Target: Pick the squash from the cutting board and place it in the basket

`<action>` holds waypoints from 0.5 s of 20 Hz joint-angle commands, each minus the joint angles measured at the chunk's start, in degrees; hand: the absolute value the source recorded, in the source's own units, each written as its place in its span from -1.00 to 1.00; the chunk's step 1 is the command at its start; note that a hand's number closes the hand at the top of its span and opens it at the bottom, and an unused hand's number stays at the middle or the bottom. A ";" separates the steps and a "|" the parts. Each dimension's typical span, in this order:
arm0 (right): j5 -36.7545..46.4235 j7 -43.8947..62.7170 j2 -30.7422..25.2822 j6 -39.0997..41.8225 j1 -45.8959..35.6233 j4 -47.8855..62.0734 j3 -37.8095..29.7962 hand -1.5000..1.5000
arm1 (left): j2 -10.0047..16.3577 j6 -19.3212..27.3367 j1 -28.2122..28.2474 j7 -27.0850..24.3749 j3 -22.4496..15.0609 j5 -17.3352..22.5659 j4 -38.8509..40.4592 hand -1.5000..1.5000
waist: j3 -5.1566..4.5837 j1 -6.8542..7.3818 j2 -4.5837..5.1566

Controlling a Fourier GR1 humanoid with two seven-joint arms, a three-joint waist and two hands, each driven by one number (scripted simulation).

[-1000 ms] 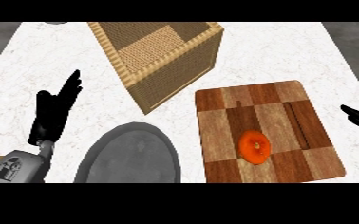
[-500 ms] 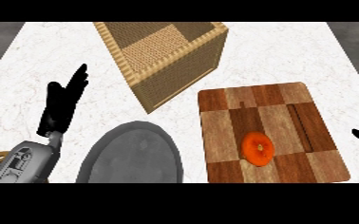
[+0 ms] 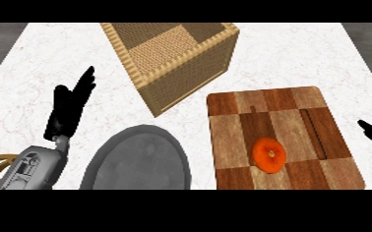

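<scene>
A small orange squash (image 3: 269, 155) lies on the wooden cutting board (image 3: 291, 108) at the lower right. The woven basket (image 3: 172, 59) stands behind it at the top middle, open side up and nothing visible inside. My left hand (image 3: 69, 107) rests open at the left, fingers pointing up, well away from the board. Only a black fingertip of my right hand (image 3: 365, 128) shows at the right edge, just past the board's right side and apart from the squash.
A dark grey round plate (image 3: 138, 159) lies at the lower middle, between my left forearm (image 3: 33, 169) and the board. White marble counter (image 3: 305, 54) surrounds everything.
The right hand has edged slightly back in from the right edge. The view has shifted slightly, so everything sits a little further right. The squash has not moved on the board.
</scene>
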 commanded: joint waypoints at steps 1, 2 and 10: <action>10.30 -4.14 6.60 -2.76 1.31 1.44 4.47 -1.00 | -1.15 -0.99 2.34 0.24 0.70 -1.21 -2.22 0.00 | 0.02 0.13 -0.03; 9.29 -1.81 5.92 -2.35 -3.89 4.76 4.08 -1.00 | -0.97 -1.95 2.18 0.33 1.21 -2.06 -1.95 0.00 | 0.01 0.31 0.02; 15.79 -5.86 11.12 -0.94 -2.29 6.60 7.80 -1.00 | -1.21 -5.32 0.97 1.66 5.69 -4.46 -2.77 0.00 | 0.01 0.12 -0.01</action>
